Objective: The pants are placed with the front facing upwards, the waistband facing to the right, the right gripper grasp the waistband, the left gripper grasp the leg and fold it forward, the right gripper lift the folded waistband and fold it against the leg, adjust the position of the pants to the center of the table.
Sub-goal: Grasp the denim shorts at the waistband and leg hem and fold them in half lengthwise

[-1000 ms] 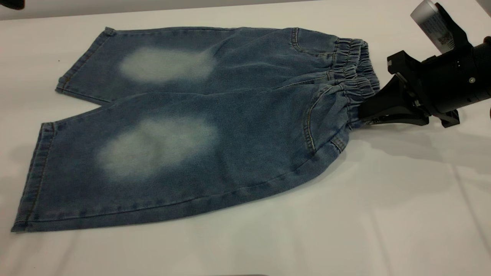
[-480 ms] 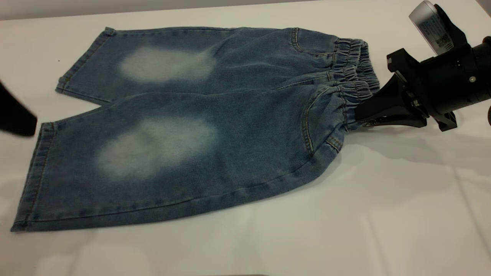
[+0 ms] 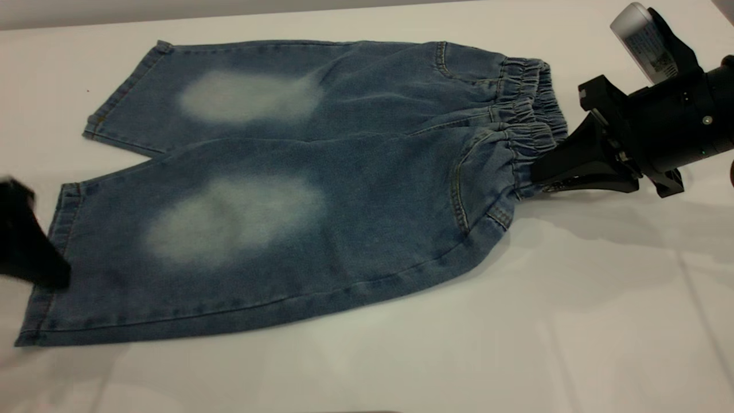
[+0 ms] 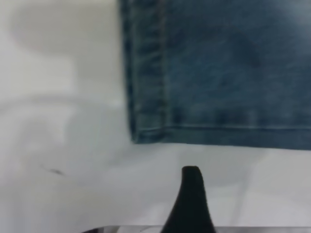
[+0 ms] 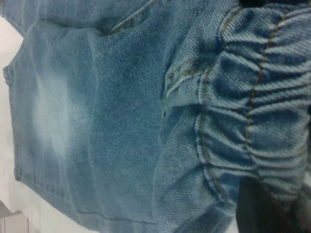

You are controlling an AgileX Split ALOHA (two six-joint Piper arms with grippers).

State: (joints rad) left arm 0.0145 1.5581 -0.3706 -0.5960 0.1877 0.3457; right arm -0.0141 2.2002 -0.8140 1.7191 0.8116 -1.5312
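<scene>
We see the left hand (image 3: 31, 241) now at the pants (image 3: 298, 189) hem, grip unclear; right hand (image 3: 536, 172) stays clamped on the waistband (image 3: 530, 123)

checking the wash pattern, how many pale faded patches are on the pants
2. One faded patch lies on the far leg of the pants, one faded patch on the near leg. Only the upward side shows, so any underneath would be hidden.
</scene>
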